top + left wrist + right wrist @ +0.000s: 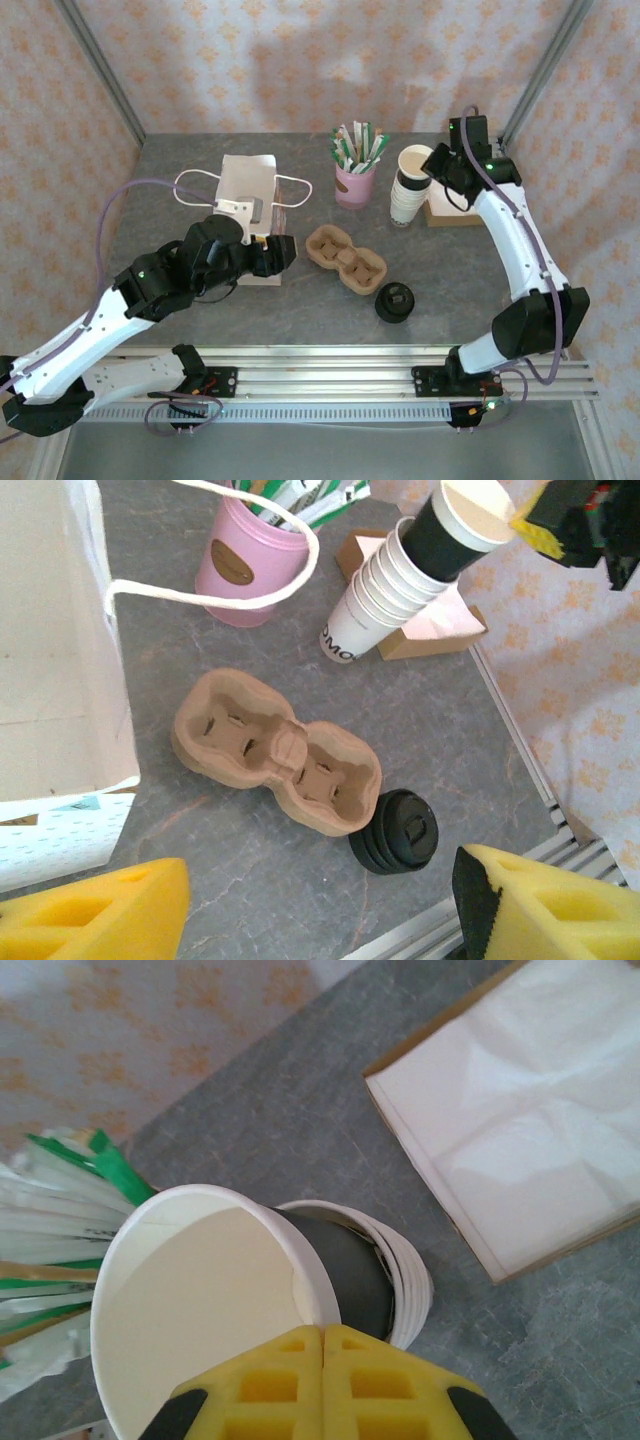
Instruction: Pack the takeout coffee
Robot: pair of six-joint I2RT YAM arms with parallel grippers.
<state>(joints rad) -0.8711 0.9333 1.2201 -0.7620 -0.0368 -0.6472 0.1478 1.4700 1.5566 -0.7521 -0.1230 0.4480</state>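
Left claw [320, 910]: released, its yellow fingers [90, 910] spread wide with nothing between them, high over the table [180, 150] at 9 o'clock of the cup carrier [275, 752].
Right claw [322, 1345]: clenched, pads pressed together at the rim of the dark-sleeved top cup [200, 1300], which stands tilted in the stack of white cups [365, 620]. I cannot tell whether the paper wall is nipped between them.
Black lids [394, 302]: stacked on the table, just beside the carrier's near-right end, at 4 o'clock of it, and apart from both claws.
Paper bag [245, 185]: at 10 o'clock of the carrier.
Feel: probably light. The domed lids look smooth and may come apart, and their walls likely dent.
Hold: by the edges of the lid stack, gently, kept upright.
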